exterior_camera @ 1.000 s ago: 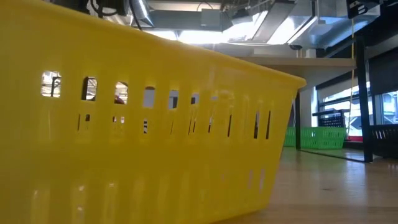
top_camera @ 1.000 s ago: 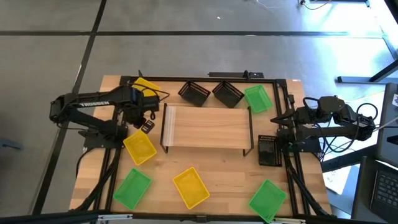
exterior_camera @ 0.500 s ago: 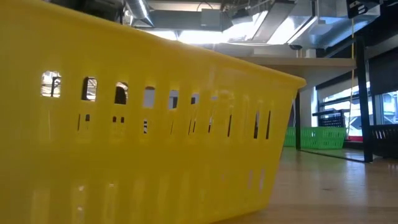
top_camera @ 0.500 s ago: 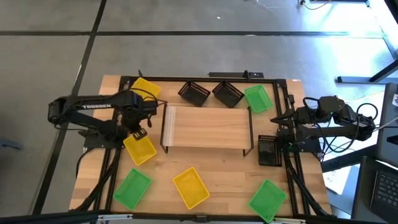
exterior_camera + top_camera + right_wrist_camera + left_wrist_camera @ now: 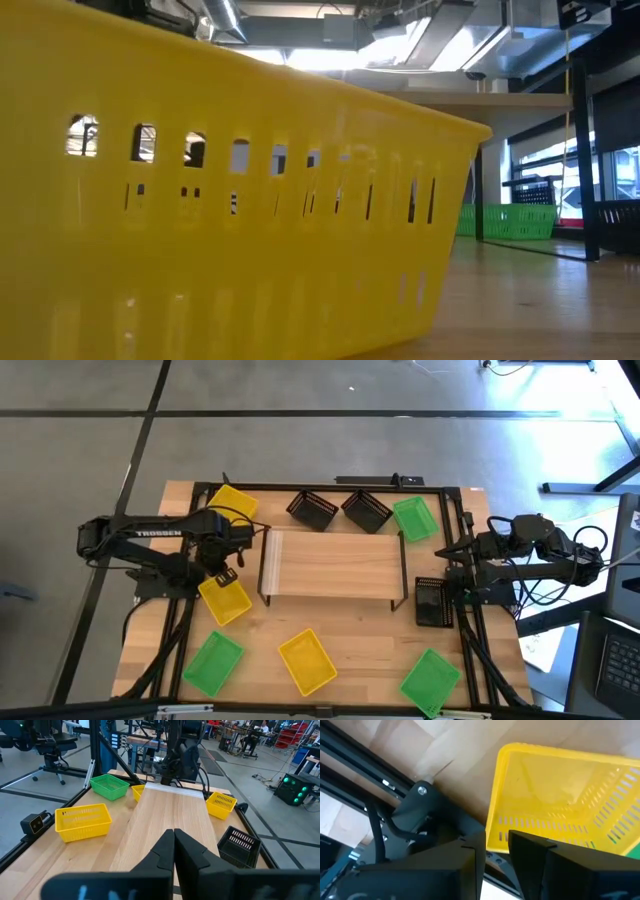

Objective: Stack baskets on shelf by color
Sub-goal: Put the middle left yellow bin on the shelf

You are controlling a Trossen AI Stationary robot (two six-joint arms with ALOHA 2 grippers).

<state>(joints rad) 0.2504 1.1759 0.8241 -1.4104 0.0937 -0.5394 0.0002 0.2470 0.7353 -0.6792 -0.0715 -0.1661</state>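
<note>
Yellow slotted plastic basket (image 5: 224,600) lying on the tabletop just left of the low light-wood shelf (image 5: 332,565), under the left gripper (image 5: 222,563), presumably next for stacking. Fingers spread, nothing clasped, wrist pitched down over the basket's far rim. Shelf bare; other baskets scattered around it. Right gripper (image 5: 452,566) parked at the right edge, clenched and empty.

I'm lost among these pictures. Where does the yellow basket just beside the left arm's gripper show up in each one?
High view: yellow basket, left of the shelf, toward the front.
Low view: cannot tell; one close basket fills it.
Left wrist view: upper right.
Right wrist view: a sliver past the shelf's far end.
Shared landmark: the front-left green basket.
</note>
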